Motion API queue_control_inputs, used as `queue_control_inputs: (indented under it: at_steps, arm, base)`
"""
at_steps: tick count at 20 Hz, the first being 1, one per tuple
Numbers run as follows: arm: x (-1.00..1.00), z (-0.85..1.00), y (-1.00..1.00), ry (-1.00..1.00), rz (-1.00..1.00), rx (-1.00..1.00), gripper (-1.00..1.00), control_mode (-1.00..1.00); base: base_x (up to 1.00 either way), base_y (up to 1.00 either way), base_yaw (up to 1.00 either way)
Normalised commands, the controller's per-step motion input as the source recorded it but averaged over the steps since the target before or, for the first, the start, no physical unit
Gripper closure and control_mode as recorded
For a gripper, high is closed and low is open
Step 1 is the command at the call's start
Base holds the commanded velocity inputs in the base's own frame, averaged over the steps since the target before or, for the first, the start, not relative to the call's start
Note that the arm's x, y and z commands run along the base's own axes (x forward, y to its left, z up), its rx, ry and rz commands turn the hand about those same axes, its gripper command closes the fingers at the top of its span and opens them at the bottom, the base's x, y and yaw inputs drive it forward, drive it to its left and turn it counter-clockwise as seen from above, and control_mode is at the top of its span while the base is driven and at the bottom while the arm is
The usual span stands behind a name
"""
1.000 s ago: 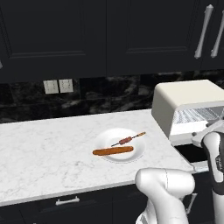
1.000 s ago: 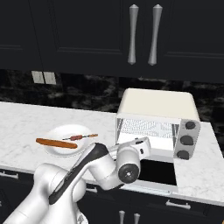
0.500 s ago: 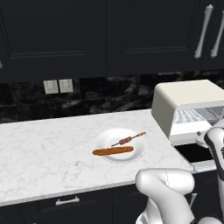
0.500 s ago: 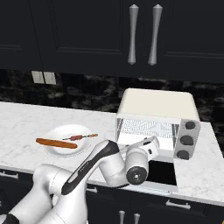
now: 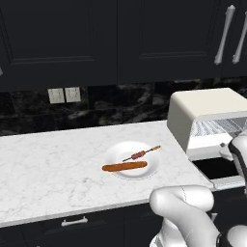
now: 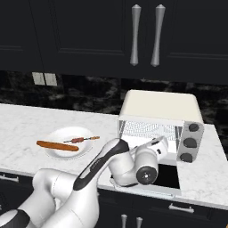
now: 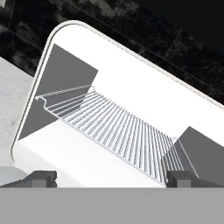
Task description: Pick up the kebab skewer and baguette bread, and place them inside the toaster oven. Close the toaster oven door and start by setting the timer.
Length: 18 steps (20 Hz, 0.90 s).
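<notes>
Dark kitchen: black cabinets above, black marbled backsplash, white marble counter (image 5: 53, 164) across the middle of the frame.

Left base view. White plate (image 5: 152, 164) at centre of frame holds the baguette bread (image 5: 124, 167) and, just behind it, the kebab skewer (image 5: 140, 154), angled up to the right. Both lie untouched on the plate. The toaster oven (image 5: 205, 111) sits at right of frame, cavity exposed, with the toaster oven door (image 5: 219, 169) folded down flat in front of it. Compared with a second ago, plate and food are unmoved; only the arm's wrist at the right edge has shifted a little.

Right base view. Plate at left of frame, oven at centre right with three dark knobs (image 6: 190, 142) on its right panel. The gripper (image 6: 164, 145) sits at the mouth of the cavity, over the lowered door. Over the last second the hand has advanced slightly toward the opening.

Hand view. Frame is rolled; the wire rack (image 7: 118, 131) runs diagonally through a pale empty interior. Both dark fingertips (image 7: 41, 178) stand far apart at the bottom corners: hand released, grasping nothing.

Judgement: the door looks fully open and the oven ready to load; no food has been picked up. Next the arm must swing back to the plate.
</notes>
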Motion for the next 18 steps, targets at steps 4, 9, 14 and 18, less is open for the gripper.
queue_control_inputs:
  at_steps: [4, 9, 14, 18]
  arm:
    - [0.33, 0.0, 0.04, 0.0, 0.0, 0.0, -1.0, -1.0]
    - [0.34, -0.19, 0.0, 0.0, 0.0, 0.0, -1.0, -1.0]
    - [0.29, -0.09, -0.02, 0.0, 0.0, 0.0, -1.0, -1.0]
    - [0.18, -0.04, -0.03, 0.0, 0.0, 0.0, -1.0, -1.0]
  base:
    - [0.0, 0.0, 0.0]
    - [0.0, 0.0, 0.0]
    - [0.0, 0.0, 0.0]
    - [0.0, 0.0, 0.0]
